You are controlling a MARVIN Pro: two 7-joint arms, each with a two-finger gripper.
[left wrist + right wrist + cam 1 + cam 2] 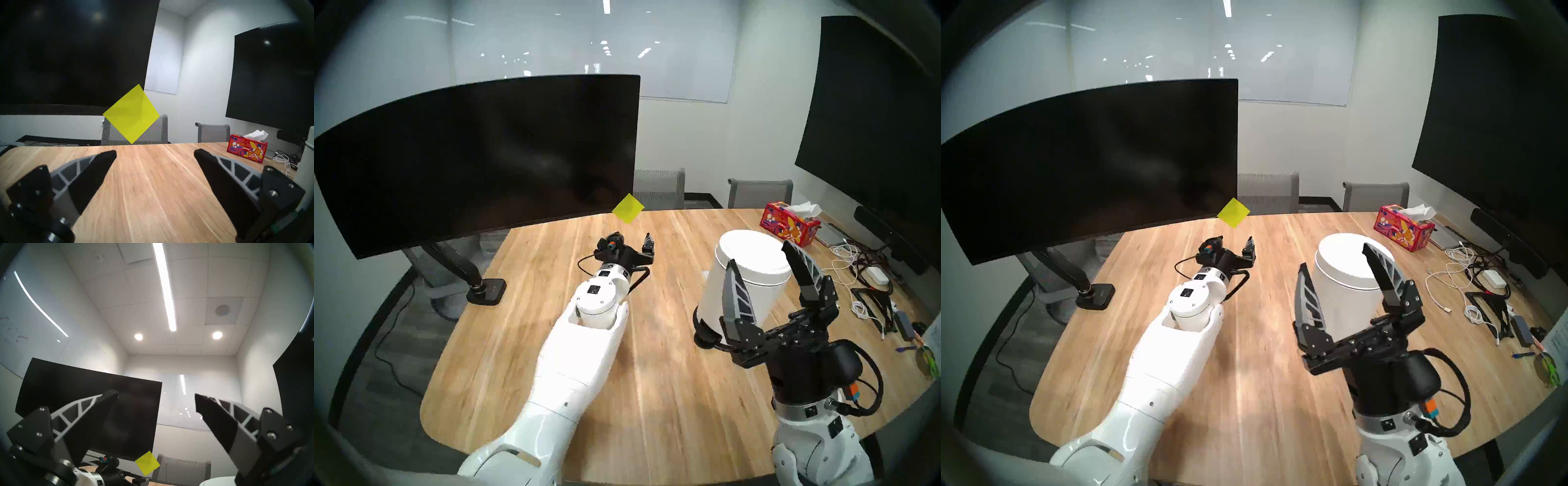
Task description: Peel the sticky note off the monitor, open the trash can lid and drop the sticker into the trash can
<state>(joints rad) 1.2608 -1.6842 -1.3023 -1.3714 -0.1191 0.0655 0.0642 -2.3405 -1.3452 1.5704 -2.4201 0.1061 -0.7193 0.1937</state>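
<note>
Nearest you, the right gripper (pixel 762 268) hangs raised with fingers spread and empty, in front of the closed trash can (pixel 745 281). Your left gripper (pixel 155 152), also spread and empty, points level at the sticky note (pixel 131 113), which hangs diamond-wise from the monitor's (pixel 477 159) lower right corner, ahead and slightly above the fingertips.

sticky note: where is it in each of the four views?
Head left: sticky note, centre, at monitor's lower right corner.
Head right, same corner, slightly further left.
Left wrist, centre, above the open fingers.
Right wrist, bottom centre.
Shared landmark: that monitor corner.
</note>
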